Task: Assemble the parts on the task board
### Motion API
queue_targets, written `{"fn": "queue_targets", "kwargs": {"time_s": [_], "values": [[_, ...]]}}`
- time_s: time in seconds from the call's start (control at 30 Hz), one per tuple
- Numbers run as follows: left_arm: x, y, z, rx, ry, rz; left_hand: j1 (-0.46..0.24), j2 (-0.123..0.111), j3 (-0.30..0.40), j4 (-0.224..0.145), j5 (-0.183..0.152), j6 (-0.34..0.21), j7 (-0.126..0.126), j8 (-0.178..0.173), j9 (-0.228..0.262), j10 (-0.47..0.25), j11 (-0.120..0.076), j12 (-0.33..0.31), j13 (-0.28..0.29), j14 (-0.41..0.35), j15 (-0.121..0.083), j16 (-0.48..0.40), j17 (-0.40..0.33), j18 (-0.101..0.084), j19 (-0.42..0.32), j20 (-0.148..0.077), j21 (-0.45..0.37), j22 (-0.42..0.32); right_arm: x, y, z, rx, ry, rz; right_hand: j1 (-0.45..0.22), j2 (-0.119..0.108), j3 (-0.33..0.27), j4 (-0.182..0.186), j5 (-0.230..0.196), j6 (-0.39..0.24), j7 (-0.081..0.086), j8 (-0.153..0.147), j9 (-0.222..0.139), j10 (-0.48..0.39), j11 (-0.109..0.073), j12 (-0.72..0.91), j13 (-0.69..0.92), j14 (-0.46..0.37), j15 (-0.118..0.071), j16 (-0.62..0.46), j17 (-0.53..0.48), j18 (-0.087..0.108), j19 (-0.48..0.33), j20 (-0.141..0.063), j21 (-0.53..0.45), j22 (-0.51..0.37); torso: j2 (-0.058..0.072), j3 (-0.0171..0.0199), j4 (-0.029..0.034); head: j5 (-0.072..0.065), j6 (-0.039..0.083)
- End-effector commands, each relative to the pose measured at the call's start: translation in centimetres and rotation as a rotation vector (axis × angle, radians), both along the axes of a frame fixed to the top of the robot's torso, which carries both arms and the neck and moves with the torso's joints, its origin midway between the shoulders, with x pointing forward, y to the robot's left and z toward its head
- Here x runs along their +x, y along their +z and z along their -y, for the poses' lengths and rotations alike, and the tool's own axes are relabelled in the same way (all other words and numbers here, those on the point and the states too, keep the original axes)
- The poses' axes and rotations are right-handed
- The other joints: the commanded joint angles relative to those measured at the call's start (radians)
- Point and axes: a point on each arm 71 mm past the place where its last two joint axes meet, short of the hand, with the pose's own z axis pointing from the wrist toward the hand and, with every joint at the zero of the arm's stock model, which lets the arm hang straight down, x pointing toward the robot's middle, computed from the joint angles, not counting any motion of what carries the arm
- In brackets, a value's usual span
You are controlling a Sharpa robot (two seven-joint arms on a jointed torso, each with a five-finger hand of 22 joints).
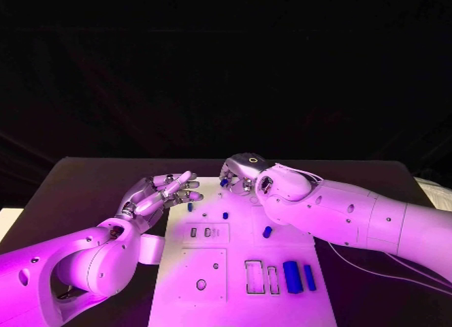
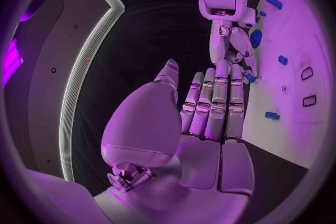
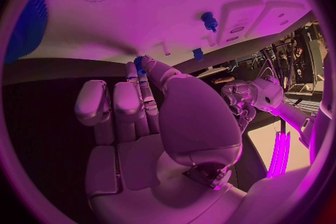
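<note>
While the left hand [image 1: 163, 194] lies with its fingers stretched out side by side and holding nothing, at the left edge of the task board [image 1: 187, 272] near its far end, the right hand [image 1: 244, 174] is bent down over the board's far edge. From the head view a small blue part [image 1: 225, 181] sits at the right hand's fingertips; the right wrist view shows it pinched between thumb and a finger (only a sliver of blue shows there). Other blue parts [image 1: 299, 276] lie beside empty slots toward the board's near right, with one [image 1: 267, 231] near the middle. Black worktop [image 1: 79, 184] surrounds the board.
</note>
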Motion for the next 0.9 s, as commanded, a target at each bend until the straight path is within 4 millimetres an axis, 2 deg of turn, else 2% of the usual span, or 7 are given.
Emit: {"fn": "queue_targets", "kwargs": {"time_s": [0.03,0.1,0.2,0.57,0.73,0.83,0.9], "values": [[-0.1,0.2,0.2,-0.014,-0.02,0.008,0.002,0.009,-0.004,-0.004,-0.003,-0.002,0.007,-0.005,-0.001,-0.003,0.003,-0.004,0.001,-0.01,0.0,-0.003,0.001,0.01,-0.008,-0.001,0.003,0.0,0.0,-0.3,-0.2,-0.021,0.0,-0.014,-0.02,-0.023,0.009,0.011,-0.001,-0.069,0.023,-0.017,0.005,-0.071,0.019,-0.006,-0.021,0.003,0.023,-0.02,-0.028,0.002,-0.027,0.011,-0.018,-0.029,0.001,-0.0002,-0.0011,0.002,-0.001],[-0.1,0.2,0.2,-0.014,-0.021,0.008,0.002,0.009,-0.004,-0.004,-0.003,-0.002,0.007,-0.005,-0.001,-0.003,0.003,-0.004,0.001,-0.01,0.0,-0.003,0.001,0.01,-0.008,-0.001,0.003,0.0,0.0,-0.3,-0.1,-0.023,-0.006,-0.016,-0.026,-0.036,0.011,0.016,0.0,-0.102,0.025,-0.017,-0.003,-0.107,0.028,-0.007,-0.024,0.001,0.029,-0.022,-0.035,0.004,-0.033,0.019,-0.022,-0.036,0.001,0.0,-0.001,0.002,0.0],[-0.1,0.2,0.2,-0.014,-0.021,0.008,0.002,0.009,-0.004,-0.004,-0.003,-0.002,0.007,-0.005,-0.001,-0.003,0.003,-0.004,0.001,-0.01,0.0,-0.003,0.001,0.01,-0.008,-0.001,0.003,0.0,0.0,-0.3,-0.1,-0.022,-0.009,-0.017,-0.029,-0.046,0.008,0.019,0.001,-0.115,0.03,-0.016,-0.005,-0.136,0.035,-0.006,-0.024,-0.004,0.034,-0.03,-0.05,0.008,-0.045,0.026,-0.03,-0.051,0.001,0.0003,-0.0005,0.001,0.0],[-0.1,0.2,0.1,-0.013,-0.02,0.007,0.003,0.01,-0.005,-0.005,-0.003,-0.002,0.007,-0.006,-0.001,-0.004,0.004,-0.006,0.001,-0.011,0.0,-0.003,0.002,0.01,-0.008,-0.001,0.003,0.0,-0.5,0.1,0.4,0.005,-0.002,0.009,-0.022,-0.054,0.002,0.02,0.002,-0.129,0.03,-0.015,-0.009,-0.175,0.039,-0.005,-0.024,-0.013,0.038,-0.05,-0.083,0.015,-0.068,0.032,-0.048,-0.084,0.002,0.0005,-0.0003,-0.001,0.0],[-0.1,0.2,-0.1,-0.011,-0.015,0.007,0.003,0.011,-0.005,-0.006,-0.003,-0.003,0.008,-0.008,-0.002,-0.005,0.004,-0.007,0.0,-0.011,0.001,-0.004,0.003,0.01,-0.009,-0.001,0.003,0.0,-1.5,0.8,2.2,0.038,-0.006,0.013,-0.019,-0.052,0.002,0.022,0.007,-0.119,0.032,-0.011,-0.006,-0.156,0.037,0.006,-0.02,-0.011,0.037,-0.045,-0.079,0.015,-0.064,0.032,-0.045,-0.079,0.001,0.0006,-0.0036,0.0,0.002],[-0.1,0.2,-0.3,-0.009,-0.011,0.007,0.003,0.011,-0.005,-0.006,-0.003,-0.003,0.008,-0.008,-0.002,-0.005,0.004,-0.007,0.0,-0.011,0.001,-0.004,0.003,0.01,-0.009,-0.001,0.003,0.0,-2.3,1.5,4.0,0.065,-0.027,-0.008,-0.024,-0.057,-0.001,0.029,0.005,-0.117,0.029,-0.012,-0.006,-0.113,0.03,0.024,-0.014,-0.006,0.032,-0.031,-0.063,0.012,-0.053,0.03,-0.037,-0.065,0.001,0.0005,-0.0068,-0.001,0.005],[-0.1,0.2,-0.4,-0.008,-0.009,0.007,0.003,0.011,-0.005,-0.006,-0.003,-0.003,0.008,-0.008,-0.002,-0.005,0.004,-0.007,0.0,-0.011,0.001,-0.004,0.003,0.01,-0.009,-0.001,0.003,0.0,-2.6,2.1,5.3,0.083,-0.048,-0.034,-0.032,-0.068,-0.009,0.036,0.014,-0.125,0.028,-0.015,-0.008,-0.05,0.019,0.053,-0.001,0.004,0.025,-0.005,-0.03,0.007,-0.032,0.025,-0.022,-0.036,0.0,0.0013,-0.0105,0.001,0.006]]}}
